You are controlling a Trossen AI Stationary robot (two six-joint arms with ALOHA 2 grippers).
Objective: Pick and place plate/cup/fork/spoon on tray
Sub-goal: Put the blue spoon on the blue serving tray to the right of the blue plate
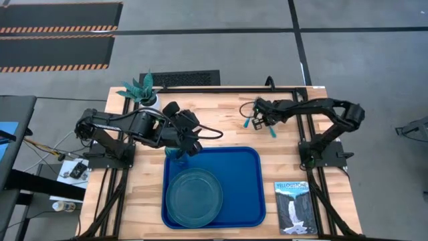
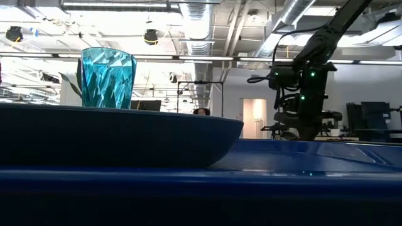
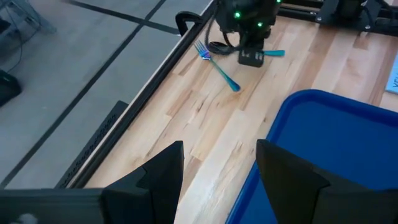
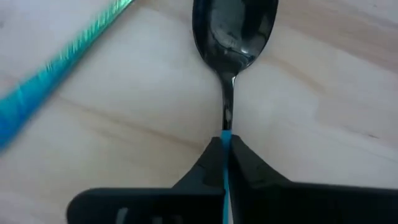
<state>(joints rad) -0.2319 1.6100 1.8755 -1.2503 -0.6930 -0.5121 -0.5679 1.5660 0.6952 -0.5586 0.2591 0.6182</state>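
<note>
Right pincer (image 4: 227, 163), well off the tray's (image 1: 251, 201) far right corner, is clenched on the thin teal handle of the spoon (image 4: 231, 37), whose dark bowl lies on or just above the worktop (image 1: 281, 150). The fork (image 3: 216, 63) lies just beside it, uncollected. Left pincer (image 3: 219, 167) stands released over the tray's far left corner, next to the cup (image 2: 107, 78), which is set upright there; the plate (image 1: 194, 195) rests in the tray's near left part.

Risks, as judged: the grip is narrow, though close to the bowl, so the spoon may pivot or slip on lifting; a swinging bowl may nudge the fork. Travel toward the tray also leads toward the left arm and cup; crowding could tip the cup.
</note>
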